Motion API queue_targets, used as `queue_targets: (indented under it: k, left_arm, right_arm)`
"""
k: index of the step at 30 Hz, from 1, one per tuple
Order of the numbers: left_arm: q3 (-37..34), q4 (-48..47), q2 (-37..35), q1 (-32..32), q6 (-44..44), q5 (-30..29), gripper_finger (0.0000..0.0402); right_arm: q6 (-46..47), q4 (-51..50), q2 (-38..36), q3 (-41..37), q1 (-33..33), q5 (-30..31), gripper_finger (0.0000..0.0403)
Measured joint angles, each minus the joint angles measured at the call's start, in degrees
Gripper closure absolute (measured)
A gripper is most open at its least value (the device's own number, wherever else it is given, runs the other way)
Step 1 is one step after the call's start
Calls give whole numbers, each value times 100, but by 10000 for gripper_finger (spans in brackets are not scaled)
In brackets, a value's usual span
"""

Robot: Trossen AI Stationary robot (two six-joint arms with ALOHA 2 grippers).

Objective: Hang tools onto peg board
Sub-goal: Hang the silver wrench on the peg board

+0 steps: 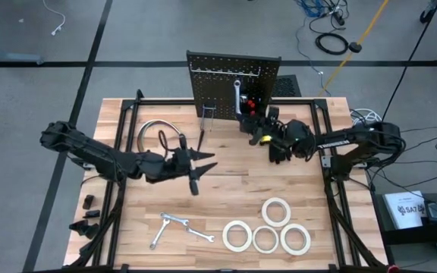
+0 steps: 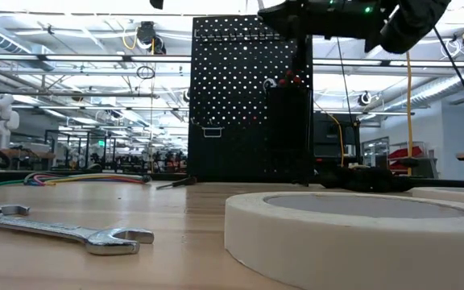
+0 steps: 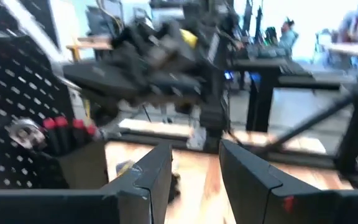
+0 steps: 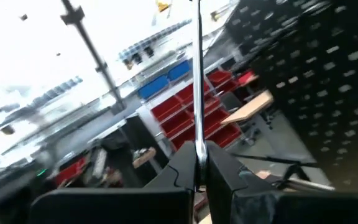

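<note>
The black peg board (image 1: 234, 80) stands upright at the table's far edge, and also shows in the low view (image 2: 248, 101). Its small bin (image 1: 250, 106) holds red-handled tools (image 3: 67, 124). My right gripper (image 1: 250, 121) is right in front of the board, shut on a silver wrench (image 1: 237, 95). My left gripper (image 1: 201, 163) is open and empty over the table's middle left. Two wrenches (image 1: 174, 227) and several white tape rolls (image 1: 268, 231) lie flat near the front edge. My right gripper pinches the silver wrench's thin shaft (image 4: 197, 140) between its two fingers. The wrench runs straight on beyond the fingertips, lifted clear of the table, with its far end (image 1: 237, 85) free in the air in front of the board.
A curved bundle of coloured cables lies at the far left of the table. A dark glove-like thing (image 1: 281, 150) lies under the right arm. A thin dark tool (image 1: 202, 136) lies left of the board's foot. Black frame rails (image 1: 120, 189) run along both table sides.
</note>
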Motion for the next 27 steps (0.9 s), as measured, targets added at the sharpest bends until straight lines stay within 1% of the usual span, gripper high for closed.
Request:
queue_targets:
  k: [3, 4, 7, 11, 14, 21, 25, 27]
  left_arm:
    - [0, 315, -2, 276, 88, 12, 265]
    - [0, 436, -2, 379, 105, 112, 265]
    - [0, 721, -4, 732, 94, 726, 265]
    - [0, 684, -2, 1120, -307, 1289, 265]
    - [0, 793, -2, 1265, -415, 1738, 265]
    - [0, 832, 31, 1396, -503, 1899, 265]
    - [0, 1044, 201, 1483, -792, 1955, 265]
    - [0, 1212, 325, 1555, -917, 2157, 265]
  right_arm:
    - [-326, -226, -51, 0, 278, -33, 396]
    - [-443, -289, -59, 0, 377, -37, 396]
    - [-788, -388, -66, 0, 690, -62, 396]
    - [-1136, -361, -68, 0, 1049, -70, 396]
    - [-1165, -311, -68, 0, 1195, -55, 396]
    - [-1175, -247, 20, 0, 1317, -41, 396]
    - [-1162, -259, 193, 28, 1315, -41, 396]
    - [-1159, -239, 322, 115, 1317, -56, 396]
